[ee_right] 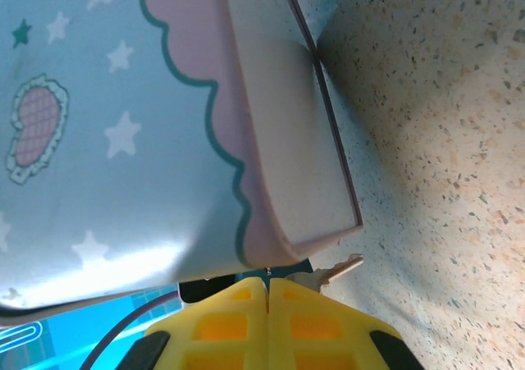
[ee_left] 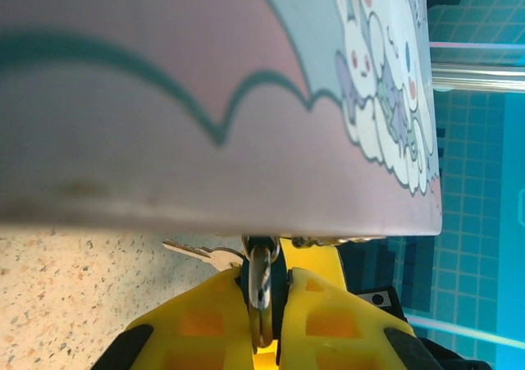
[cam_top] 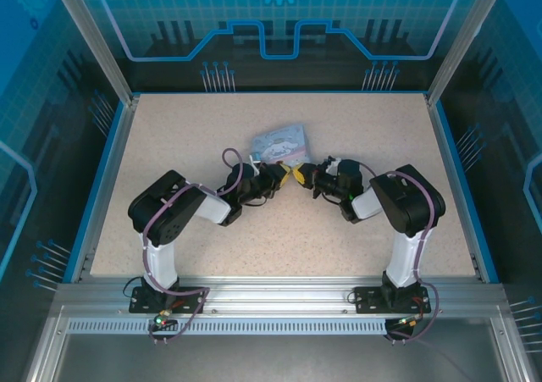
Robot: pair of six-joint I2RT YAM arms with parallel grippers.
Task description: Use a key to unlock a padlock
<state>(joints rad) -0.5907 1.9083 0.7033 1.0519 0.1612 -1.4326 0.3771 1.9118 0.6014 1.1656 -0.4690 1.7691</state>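
By my reading you are partway in at best. Both claws meet at the middle of the desk (cam_top: 169,136), right against the near edge of the pale blue cartoon box (cam_top: 279,140). Nothing shows a key seated in a lock or a shackle sprung.

Your left claw (ee_left: 262,278) is narrow, its yellow fingers pinched on a thin upright metal piece (ee_left: 259,304). I cannot tell whether that is a key's head, a ring or a shackle. Your right claw (ee_right: 267,291) is closed tight, its fingertips touching, with nothing plainly between them. The key (ee_right: 340,269), a small pale blade, sticks out sideways just beside those tips, under the box's lower edge and low over the desk. Where the padlock sits I cannot tell. So lining up, inserting, turning and freeing the shackle all look left for you to do.

The desk is a speckled beige slab with a blue rim. Around it stand aluminium posts (cam_top: 93,39) and blue see-through walls (cam_top: 279,9) printed with circuit lines and a gear.
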